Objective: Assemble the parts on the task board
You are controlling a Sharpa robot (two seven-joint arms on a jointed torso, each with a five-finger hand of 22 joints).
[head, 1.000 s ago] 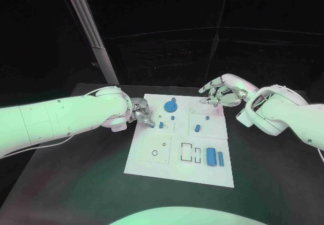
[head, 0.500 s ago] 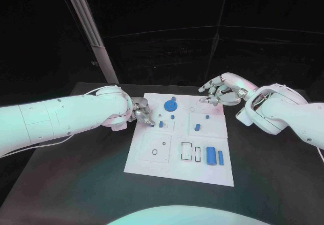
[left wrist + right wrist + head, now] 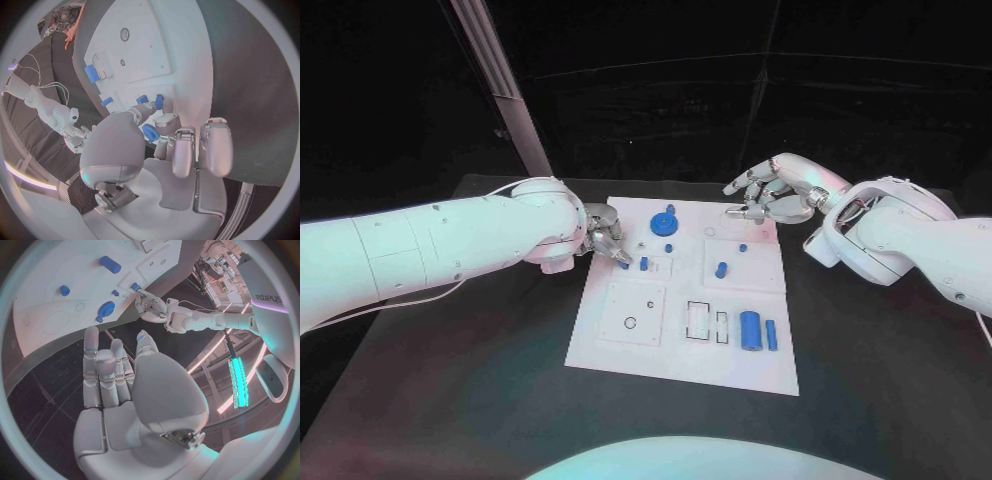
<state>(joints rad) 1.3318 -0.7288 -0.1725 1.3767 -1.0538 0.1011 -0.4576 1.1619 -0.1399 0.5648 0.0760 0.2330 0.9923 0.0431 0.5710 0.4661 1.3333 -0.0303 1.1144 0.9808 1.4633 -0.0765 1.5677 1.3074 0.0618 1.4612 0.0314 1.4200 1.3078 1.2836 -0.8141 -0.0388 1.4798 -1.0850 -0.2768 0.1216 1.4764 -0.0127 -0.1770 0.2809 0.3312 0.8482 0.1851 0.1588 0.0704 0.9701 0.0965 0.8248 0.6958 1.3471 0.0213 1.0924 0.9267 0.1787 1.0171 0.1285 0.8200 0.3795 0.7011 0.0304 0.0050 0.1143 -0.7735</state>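
Parts (image 3: 751, 331): small blue pieces on task board (image 3: 635, 352), mid-table; likely light, stiff, slippery; pinch at sides. My left robot hand (image 3: 604, 238) pinches one; my right robot hand (image 3: 772, 196) hovers empty, fingers apart.

- One white task board (image 3: 625, 350) lies on one black table (image 3: 473, 400).
- Eight blue parts show on the board in the head view:
  - one round disc (image 3: 662, 226) at the far edge, with one small piece just behind it;
  - four small pegs (image 3: 721, 270) across the middle;
  - one thick cylinder (image 3: 750, 331) at the near right;
  - one thin bar (image 3: 770, 336) just beside the cylinder.
- One more blue piece (image 3: 150, 133) sits at the fingertips of the left hand (image 3: 606, 240); whether it is gripped cannot be told.
- Two silver hands are over the board's far end, the left hand and the right hand (image 3: 769, 195).
- Two white arms reach in, one from each side.
- One grey pole (image 3: 502, 90) stands at the far left.
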